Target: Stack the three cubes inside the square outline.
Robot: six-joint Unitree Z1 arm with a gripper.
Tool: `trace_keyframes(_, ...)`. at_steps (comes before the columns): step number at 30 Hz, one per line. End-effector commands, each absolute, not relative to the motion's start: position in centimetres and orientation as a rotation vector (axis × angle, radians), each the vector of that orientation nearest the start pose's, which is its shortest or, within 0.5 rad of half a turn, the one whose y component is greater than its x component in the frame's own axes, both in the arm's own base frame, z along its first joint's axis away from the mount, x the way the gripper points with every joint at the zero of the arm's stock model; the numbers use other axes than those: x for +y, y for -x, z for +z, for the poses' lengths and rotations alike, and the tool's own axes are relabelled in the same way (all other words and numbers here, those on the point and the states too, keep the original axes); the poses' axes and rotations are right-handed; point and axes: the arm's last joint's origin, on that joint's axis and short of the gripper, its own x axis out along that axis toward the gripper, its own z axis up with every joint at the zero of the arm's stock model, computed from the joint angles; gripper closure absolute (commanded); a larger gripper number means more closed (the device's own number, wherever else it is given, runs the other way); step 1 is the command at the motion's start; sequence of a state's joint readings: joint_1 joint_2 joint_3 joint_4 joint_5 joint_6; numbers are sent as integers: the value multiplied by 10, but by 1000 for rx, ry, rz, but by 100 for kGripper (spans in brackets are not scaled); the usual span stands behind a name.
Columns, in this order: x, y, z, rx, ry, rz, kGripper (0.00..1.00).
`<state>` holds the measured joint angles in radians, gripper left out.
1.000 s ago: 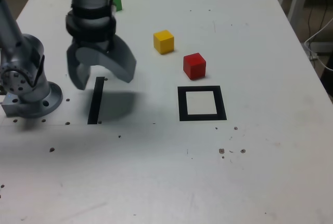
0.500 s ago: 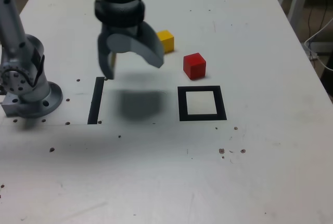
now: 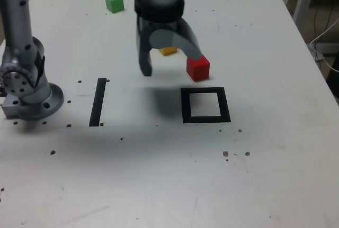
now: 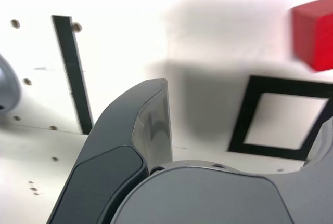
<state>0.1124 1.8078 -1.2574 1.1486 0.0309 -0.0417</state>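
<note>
The grey two-fingered gripper hangs above the white table with its jaws spread wide and nothing between them. In the exterior view one finger tip sits right at the small red cube; whether they touch is unclear. The small yellow cube is mostly hidden behind the gripper. The small green cube lies well apart, near the far edge. The thick black square outline lies just in front of the red cube, unoccupied. A straight black strip lies toward the exterior view's left, beside the arm's grey base.
</note>
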Motion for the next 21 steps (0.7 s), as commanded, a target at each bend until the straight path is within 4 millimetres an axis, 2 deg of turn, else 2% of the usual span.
trace_keyframes(1, 39, -288, 257, 1702, 117, 156, 1)
trace_keyframes(11, 58, -320, 254, 1697, 140, 205, 1)
trace_keyframes(21, 66, -343, 234, 1750, 153, 190, 3)
